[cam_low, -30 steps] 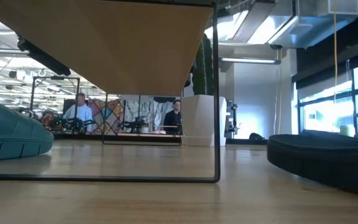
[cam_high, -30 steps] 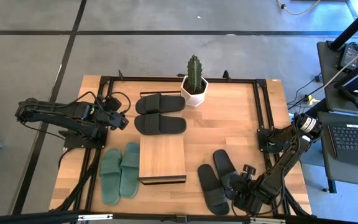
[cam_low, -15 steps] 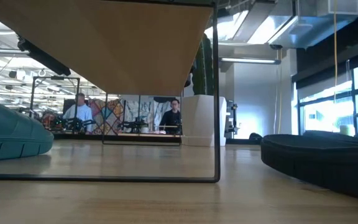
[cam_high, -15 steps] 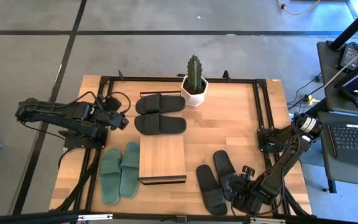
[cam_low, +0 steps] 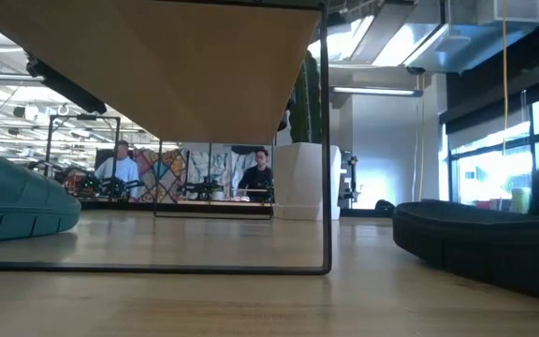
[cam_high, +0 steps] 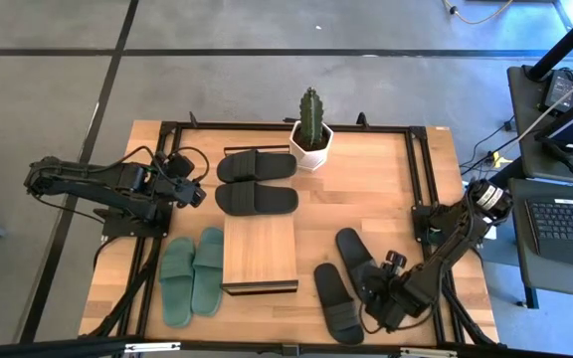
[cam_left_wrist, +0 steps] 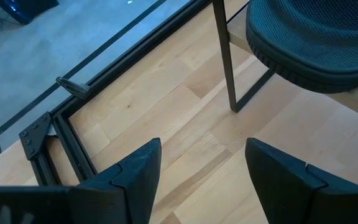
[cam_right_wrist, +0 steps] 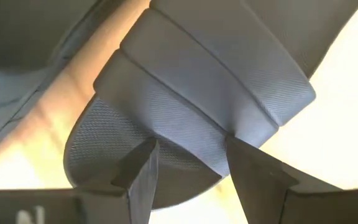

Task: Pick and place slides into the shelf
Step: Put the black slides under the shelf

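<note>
At the table's near right corner, the right gripper (cam_high: 378, 298) is part open over the wide strap of a black slide (cam_right_wrist: 197, 118); the right wrist view shows its two fingers apart over that strap. Over the last second this slide (cam_high: 358, 261) has swung and shifted away from the table's edge, its far end now pointing more toward the middle, while its partner, the other black slide (cam_high: 332, 301), has slid a little toward the shelf (cam_high: 259, 254). I judge that the pick is under way and the sandal is still to be gripped, with the carry to the shelf not yet begun. The right arm reaches low and folded back from its base at the right edge, wrist close over the wood.

The left gripper (cam_left_wrist: 197, 180) has its fingers spread with nothing between them, waiting over the far left of the table, near the second black pair (cam_high: 255, 181). The green pair (cam_high: 192, 275) lies just beside the shelf's left side, and a black pair is on the shelf
</note>
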`<state>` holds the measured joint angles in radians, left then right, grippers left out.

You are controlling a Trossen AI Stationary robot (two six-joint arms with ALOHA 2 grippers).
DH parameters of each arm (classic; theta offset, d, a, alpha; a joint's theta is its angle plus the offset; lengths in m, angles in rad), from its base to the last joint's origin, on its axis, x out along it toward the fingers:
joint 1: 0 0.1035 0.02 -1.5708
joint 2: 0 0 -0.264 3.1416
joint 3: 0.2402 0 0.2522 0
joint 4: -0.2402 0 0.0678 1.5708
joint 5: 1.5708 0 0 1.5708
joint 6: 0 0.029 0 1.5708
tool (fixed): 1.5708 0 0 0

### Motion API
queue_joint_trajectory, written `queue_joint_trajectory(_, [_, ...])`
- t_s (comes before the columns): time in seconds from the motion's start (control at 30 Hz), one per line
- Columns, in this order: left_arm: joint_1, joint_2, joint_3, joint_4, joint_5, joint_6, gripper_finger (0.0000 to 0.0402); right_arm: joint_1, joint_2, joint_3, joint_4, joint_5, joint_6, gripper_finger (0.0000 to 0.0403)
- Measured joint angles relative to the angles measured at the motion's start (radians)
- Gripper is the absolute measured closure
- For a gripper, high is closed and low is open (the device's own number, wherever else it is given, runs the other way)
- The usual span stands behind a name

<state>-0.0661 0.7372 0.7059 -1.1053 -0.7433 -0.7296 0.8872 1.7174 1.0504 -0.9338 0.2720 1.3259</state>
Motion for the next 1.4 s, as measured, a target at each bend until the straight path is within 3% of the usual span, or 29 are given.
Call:
queue_joint_trajectory(0.2, [0.000,0.000,0.000,0.000,-0.022,0.007,0.0177,-0.060,0.001,-0.001,-0.017,0.010,-0.148,0.0212])
queue_joint_trajectory(0.63, [0.000,0.000,0.000,0.000,-0.041,0.007,0.0177,-0.158,0.001,-0.002,-0.034,0.298,-0.411,0.0212])
queue_joint_trajectory(0.83, [0.000,0.000,0.000,0.000,-0.041,0.007,0.0177,-0.189,0.001,-0.027,0.069,0.325,-0.542,0.0212])
queue_joint_trajectory(1.03, [0.000,0.000,0.000,0.000,-0.041,0.007,0.0177,-0.219,0.000,-0.111,0.233,0.352,-0.605,0.0212])
queue_joint_trajectory(1.4, [0.000,0.000,0.000,0.000,-0.042,0.007,0.0177,-0.236,0.000,-0.146,0.244,0.483,-0.631,0.0212])
